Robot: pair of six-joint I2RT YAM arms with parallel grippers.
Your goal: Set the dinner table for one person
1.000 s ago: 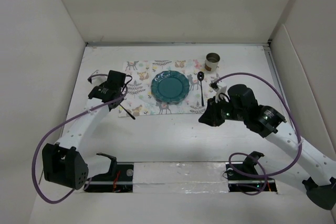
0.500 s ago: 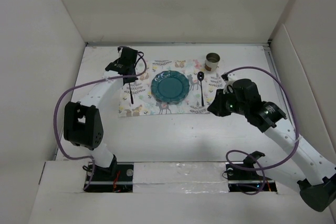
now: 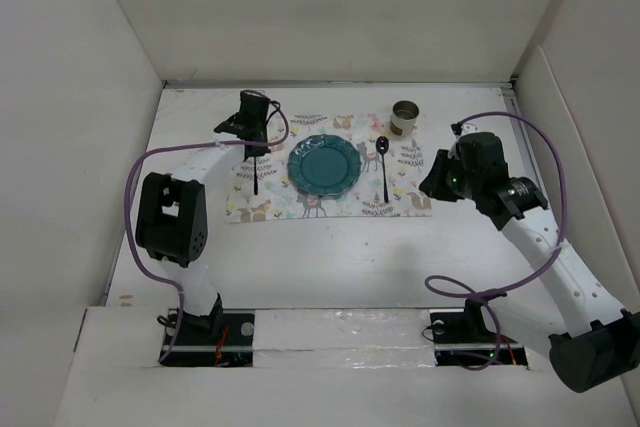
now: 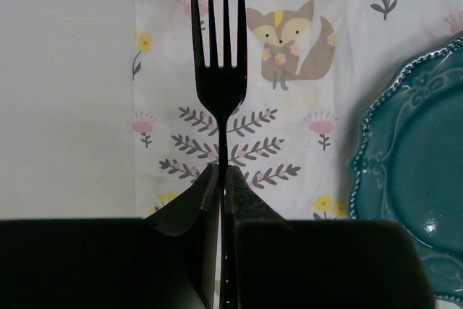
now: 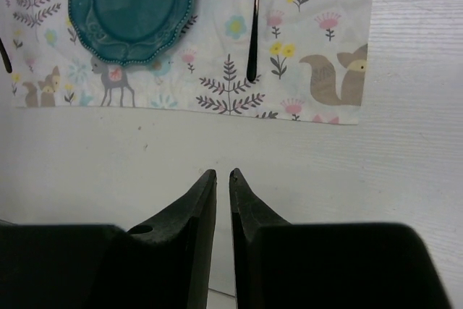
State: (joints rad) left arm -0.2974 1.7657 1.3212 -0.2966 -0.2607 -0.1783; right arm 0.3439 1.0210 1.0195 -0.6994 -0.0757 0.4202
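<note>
My left gripper (image 3: 255, 150) is shut on the handle of a black fork (image 3: 256, 179). The fork is over the left part of the patterned placemat (image 3: 300, 205), left of the teal plate (image 3: 324, 165). In the left wrist view the fork (image 4: 219, 70) sticks straight out of the gripper (image 4: 221, 173), with the plate (image 4: 416, 171) to its right. A black spoon (image 3: 384, 169) lies on the placemat right of the plate. My right gripper (image 3: 432, 185) hovers over the white dinner table (image 3: 330, 262) at the placemat's right edge. In its wrist view the gripper (image 5: 222, 174) is shut and empty.
A small tin can (image 3: 404, 117) stands at the back, on the placemat's right corner. White walls enclose the table on the left, back and right. The right wrist view shows the plate (image 5: 134, 5) and the spoon handle (image 5: 253, 27) ahead.
My left arm swung from the near left side to the back with the fork, which now points away from me over the placemat. My right arm drew back to the right.
</note>
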